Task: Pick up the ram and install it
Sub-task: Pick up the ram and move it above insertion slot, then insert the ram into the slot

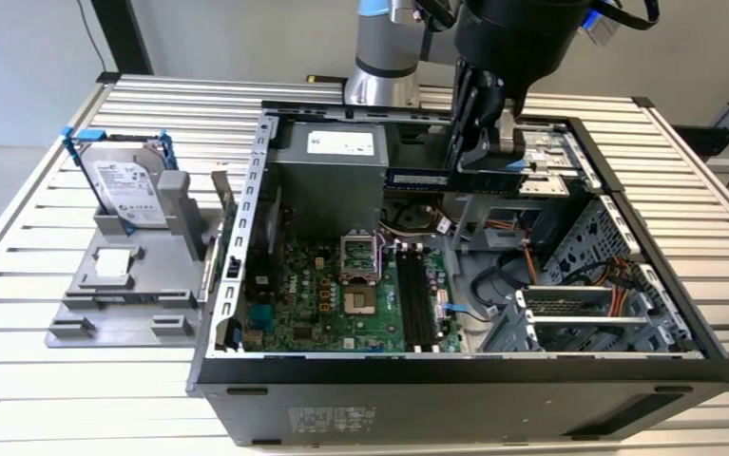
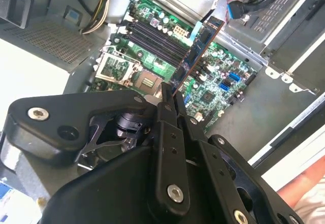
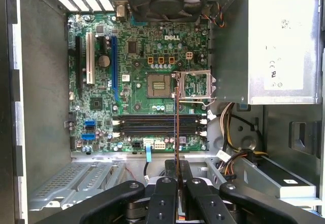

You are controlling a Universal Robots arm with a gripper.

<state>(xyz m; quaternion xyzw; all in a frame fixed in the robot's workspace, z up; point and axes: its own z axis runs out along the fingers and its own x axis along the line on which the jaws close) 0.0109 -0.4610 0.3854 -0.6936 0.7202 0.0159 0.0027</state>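
Computer case [image 1: 466,375], side open, sits on the slatted worktop [image 1: 34,380]; the hand [image 1: 481,169] holds the ram [image 1: 421,178] above the case's far end.
The hand is clamped on the middle of the ram. The stick juts level toward the exterior view's left, near the grey power supply [image 1: 326,157] and clear above the motherboard [image 1: 314,294]. Memory slots [image 1: 417,304] lie nearer, running near-to-far, crosswise to the stick. In the second wrist view it projects from between the fingers [image 2: 165,132] over the board.
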